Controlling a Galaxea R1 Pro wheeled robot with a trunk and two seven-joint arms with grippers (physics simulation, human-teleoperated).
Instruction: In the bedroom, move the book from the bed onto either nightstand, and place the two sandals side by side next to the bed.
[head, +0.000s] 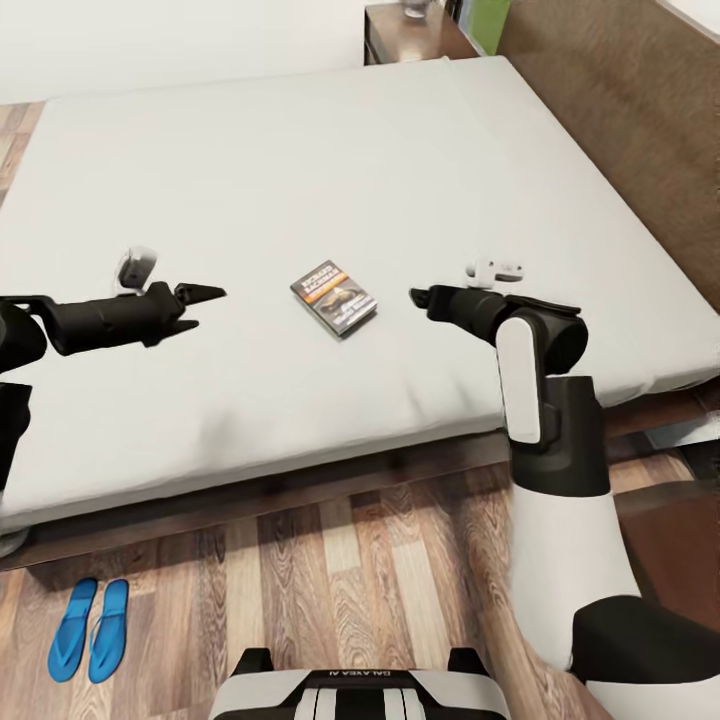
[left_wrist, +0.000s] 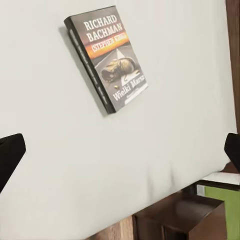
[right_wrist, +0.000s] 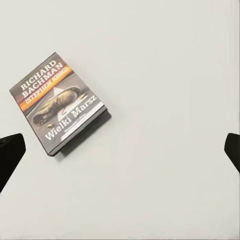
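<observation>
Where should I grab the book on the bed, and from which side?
The book lies flat, cover up, on the mattress, between the left gripper and the right gripper, both with jaws open. Probably best to come down from above and pinch across its two long edges, the narrower span. The right gripper looks slightly nearer.

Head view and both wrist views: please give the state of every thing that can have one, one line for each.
Book: closed, lying flat on the bed, cover up, not held.
Sandals: side by side on the floor beside the bed.
Left gripper: open, empty, above the mattress.
Right gripper: open, empty, above the mattress.
Bed: flat mattress, only the book on it.
Nightstand: drawer state cannot be told.
</observation>
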